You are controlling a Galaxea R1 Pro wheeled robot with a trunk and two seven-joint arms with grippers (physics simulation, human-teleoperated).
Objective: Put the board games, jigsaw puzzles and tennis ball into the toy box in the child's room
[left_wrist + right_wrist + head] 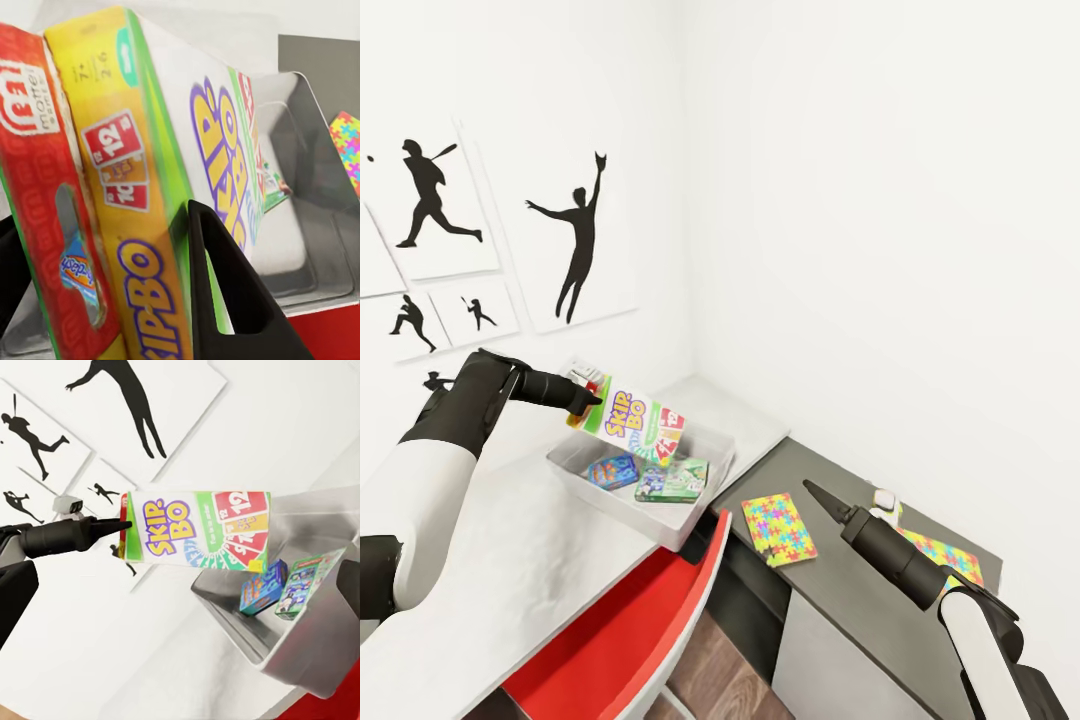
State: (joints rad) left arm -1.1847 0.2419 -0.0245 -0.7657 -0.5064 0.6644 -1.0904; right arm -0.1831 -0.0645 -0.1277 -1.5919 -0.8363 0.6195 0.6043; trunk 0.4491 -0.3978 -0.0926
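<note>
Skip-Bo board game (640,422) held above the toy box (705,492).
Left gripper (586,400) clamps its edge; right gripper (818,497), fingers apart, hovers near a jigsaw puzzle (778,527).

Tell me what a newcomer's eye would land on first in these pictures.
First, the bright Skip-Bo board game, gripped at one end by the left hand and held in the air over the grey toy box, where two smaller game boxes already lie. Next, the multicolour jigsaw puzzle lying flat on the dark table, close to the right hand. Black sports silhouette pictures hang on the white wall behind.
</note>
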